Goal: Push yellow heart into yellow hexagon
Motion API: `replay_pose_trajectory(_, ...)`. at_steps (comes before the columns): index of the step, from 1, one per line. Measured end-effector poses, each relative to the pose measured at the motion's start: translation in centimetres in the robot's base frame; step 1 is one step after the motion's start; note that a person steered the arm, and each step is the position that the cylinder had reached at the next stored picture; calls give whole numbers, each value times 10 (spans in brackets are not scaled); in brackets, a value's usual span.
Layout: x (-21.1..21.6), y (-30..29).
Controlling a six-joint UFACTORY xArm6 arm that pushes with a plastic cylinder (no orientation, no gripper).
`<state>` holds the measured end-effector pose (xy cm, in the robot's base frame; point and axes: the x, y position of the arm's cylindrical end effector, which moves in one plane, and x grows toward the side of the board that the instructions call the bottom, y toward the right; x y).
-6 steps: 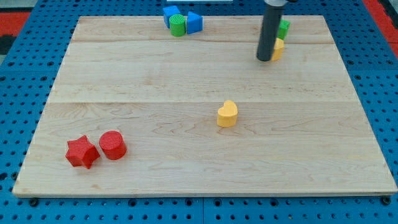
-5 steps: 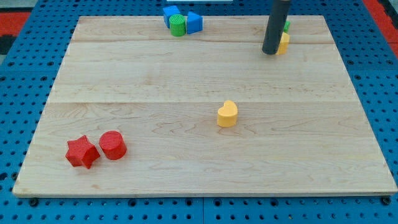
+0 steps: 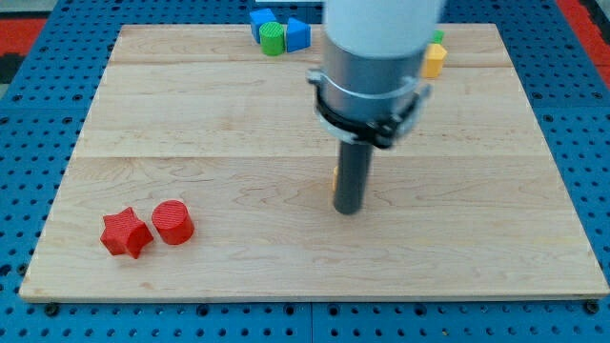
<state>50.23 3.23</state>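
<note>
My tip (image 3: 349, 210) rests on the wooden board (image 3: 191, 124), covering nearly all of the yellow heart block (image 3: 335, 175); there are no jaws. The yellow hexagon block (image 3: 434, 60) sits well apart, toward the view's top right.

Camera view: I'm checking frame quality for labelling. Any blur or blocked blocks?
Camera view: the arm's housing looks motion-smeared; my tip covers nearly all of the yellow heart; the red blocks are sharp, evenly lit, without glare.

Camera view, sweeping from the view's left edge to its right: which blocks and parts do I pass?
red star → red cylinder → blue block → green cylinder → blue block → my tip, hiding most of the yellow heart → yellow hexagon
</note>
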Motion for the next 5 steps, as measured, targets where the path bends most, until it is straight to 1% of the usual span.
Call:
replay_pose_trajectory(1,-37,-11)
replay_pose_trajectory(2,-55,-3)
replay_pose_trajectory(3,-67,24)
replay_pose_trajectory(4,-102,24)
replay_pose_trajectory(5,-108,50)
